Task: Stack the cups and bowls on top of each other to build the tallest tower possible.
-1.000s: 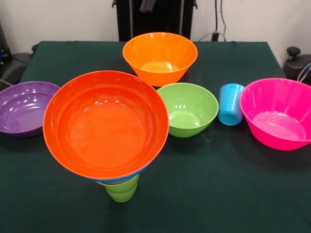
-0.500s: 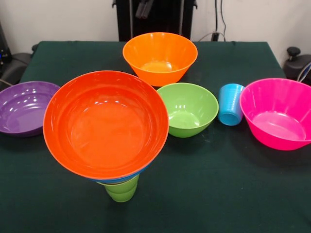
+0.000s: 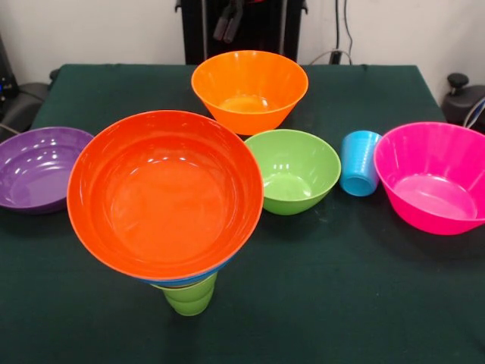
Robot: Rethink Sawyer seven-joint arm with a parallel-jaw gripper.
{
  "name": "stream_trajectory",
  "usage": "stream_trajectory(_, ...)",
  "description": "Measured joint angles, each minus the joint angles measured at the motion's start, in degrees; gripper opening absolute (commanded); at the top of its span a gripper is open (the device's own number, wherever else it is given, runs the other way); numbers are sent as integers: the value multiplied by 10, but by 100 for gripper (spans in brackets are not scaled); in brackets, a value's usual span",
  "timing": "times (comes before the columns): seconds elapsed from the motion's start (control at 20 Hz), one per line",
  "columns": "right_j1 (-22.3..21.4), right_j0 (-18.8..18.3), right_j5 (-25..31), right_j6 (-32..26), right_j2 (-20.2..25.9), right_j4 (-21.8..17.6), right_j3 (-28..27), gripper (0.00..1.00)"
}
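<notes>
On the desk (image 3: 318,303) with its dark green cloth, a lime green plastic cup (image 3: 189,297) stands upright at the near side. It carries a blue plastic bowl (image 3: 198,277), of which only a thin edge shows, and on top a large red-orange glossy bowl (image 3: 165,193). A purple shallow bowl (image 3: 34,167) lies to the left. Behind are an orange deep bowl (image 3: 250,89), a green small bowl (image 3: 294,171), a light blue plastic cup (image 3: 359,162) and a pink glossy bowl (image 3: 432,176). The jaws (image 3: 227,23) hang at the top edge, touching nothing; whether they are spread I cannot tell.
</notes>
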Motion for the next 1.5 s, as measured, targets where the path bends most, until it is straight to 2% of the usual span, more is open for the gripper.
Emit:
stream_trajectory(0.2, 27, 4, -13, 0, 0, 0, 1, 100)
stream_trajectory(1.0, 60, 8, -14, 0, 1, 1, 1, 100)
stream_trajectory(1.5, 102, 11, -36, 0, 1, 7, 1, 100)
